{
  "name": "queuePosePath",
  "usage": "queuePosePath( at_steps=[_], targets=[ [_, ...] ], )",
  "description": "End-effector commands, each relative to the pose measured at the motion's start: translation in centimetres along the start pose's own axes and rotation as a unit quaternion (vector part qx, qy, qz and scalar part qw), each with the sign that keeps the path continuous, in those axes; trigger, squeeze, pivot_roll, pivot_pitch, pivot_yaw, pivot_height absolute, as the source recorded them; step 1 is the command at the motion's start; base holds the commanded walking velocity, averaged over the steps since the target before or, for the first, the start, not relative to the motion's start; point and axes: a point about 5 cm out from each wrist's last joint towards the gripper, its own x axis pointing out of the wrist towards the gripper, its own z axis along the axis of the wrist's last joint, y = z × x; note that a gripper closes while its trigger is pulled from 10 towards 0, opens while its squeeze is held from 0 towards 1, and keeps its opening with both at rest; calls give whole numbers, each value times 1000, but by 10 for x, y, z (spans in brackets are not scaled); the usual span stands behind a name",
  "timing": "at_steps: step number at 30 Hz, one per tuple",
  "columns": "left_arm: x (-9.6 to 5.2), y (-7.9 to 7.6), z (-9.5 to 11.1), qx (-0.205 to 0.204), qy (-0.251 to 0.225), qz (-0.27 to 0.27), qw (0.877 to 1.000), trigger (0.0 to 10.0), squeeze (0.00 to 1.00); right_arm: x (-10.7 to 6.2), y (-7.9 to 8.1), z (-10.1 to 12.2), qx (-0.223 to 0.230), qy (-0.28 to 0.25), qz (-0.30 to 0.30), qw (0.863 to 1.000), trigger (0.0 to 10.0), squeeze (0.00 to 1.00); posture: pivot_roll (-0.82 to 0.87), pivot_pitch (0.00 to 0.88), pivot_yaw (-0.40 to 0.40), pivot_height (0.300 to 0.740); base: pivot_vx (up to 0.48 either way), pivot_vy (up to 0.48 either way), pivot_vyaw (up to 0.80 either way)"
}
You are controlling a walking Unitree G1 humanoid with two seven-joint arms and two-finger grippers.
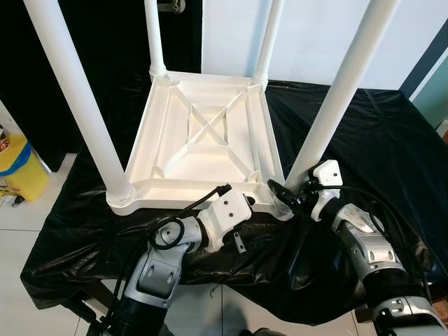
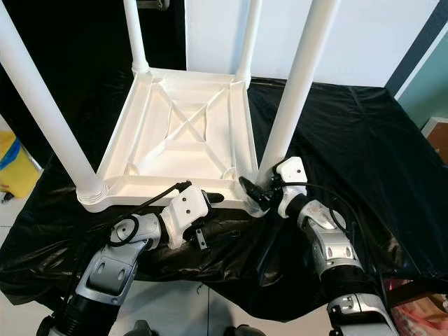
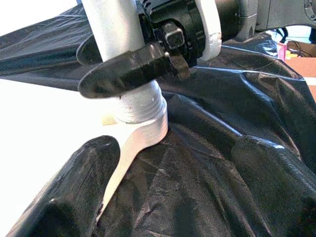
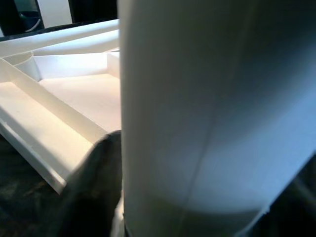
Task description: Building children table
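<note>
A white children's table [image 1: 203, 140] lies upside down on a surface covered in black plastic, with its legs standing upright. My right gripper [image 1: 285, 192] is shut on the base of the near right leg [image 1: 336, 91], just above the corner socket [image 3: 140, 123]. One of its black fingers [image 3: 128, 69] presses across the leg. My left gripper [image 1: 241, 203] sits low at the table's front edge, close beside that corner. Its jaws are open and spread wide, with black plastic and the white rim [image 3: 123, 158] between them.
The other legs rise at the near left [image 1: 77, 98], far left [image 1: 154, 35] and far right [image 1: 269, 38]. The black plastic sheet [image 1: 364, 140] hangs over the front edge. A yellow bin [image 1: 17, 168] stands on the tiled floor at the left.
</note>
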Motion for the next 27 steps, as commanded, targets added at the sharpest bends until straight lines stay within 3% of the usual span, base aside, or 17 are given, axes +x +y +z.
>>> queuePosePath(
  at_steps=[1,6,7,8,27],
  targets=[
    [1,6,0,6,3,70,998,10000,0,0,1,-4,-6,12,9,1000,0,0,101,33,-99,740,0,0,0],
    [1,6,0,5,2,68,998,10000,0,-3,-1,-8,-6,17,6,1000,0,0,92,36,-92,740,0,0,0],
    [2,5,-1,5,2,65,998,10000,0,-5,-1,-10,-3,19,0,1000,9373,0,86,35,-88,740,0,0,0],
    [2,4,-1,5,2,62,998,10000,0,-7,0,-11,2,20,-5,1000,10000,0,85,34,-87,740,0,0,0],
    [4,4,-2,6,4,57,998,10000,0,-12,14,-20,20,15,-101,995,10000,0,62,50,-92,740,0,0,0]
  ],
)
